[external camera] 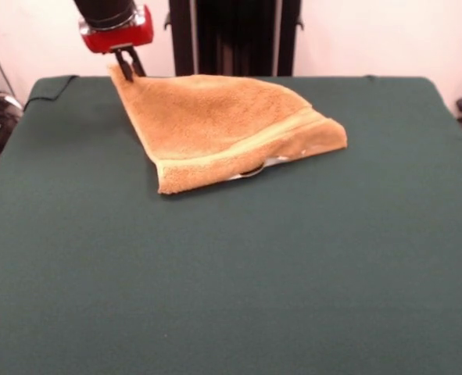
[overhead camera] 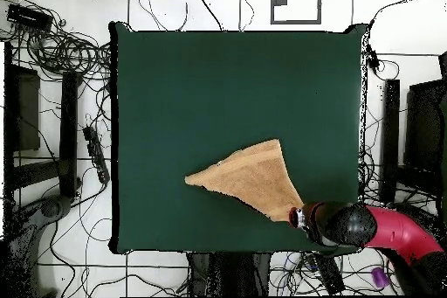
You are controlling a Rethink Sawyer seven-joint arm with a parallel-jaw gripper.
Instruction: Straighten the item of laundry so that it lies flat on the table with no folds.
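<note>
Fingers (external camera: 129,64) of the gripper (external camera: 128,70), two dark prongs below a red collar, stand closed together on the far corner of the towel (external camera: 223,129), pinching that corner and holding it raised off the table (external camera: 231,281). From the pinched corner the towel slopes down and away toward the front camera, so that the gripped corner forms the peak of a roughly triangular shape and the rest of the cloth rests on the green surface.

Front view: the towel is orange-tan terry, doubled over on itself, with a paler woven border band (external camera: 238,148) running along its lower folded edge. A sliver of white shows beneath that edge near its middle; whether this is a label cannot be told. The towel lies in the far half of the table, slightly toward the side where the gripper stands.

Overhead view: the towel (overhead camera: 249,179) appears as a triangle whose narrow point lies away from the gripper (overhead camera: 297,217), which holds a blunter corner near the table (overhead camera: 236,85) edge closest to the robot's base. The red and black arm (overhead camera: 384,229) reaches in from the lower right corner.
</note>
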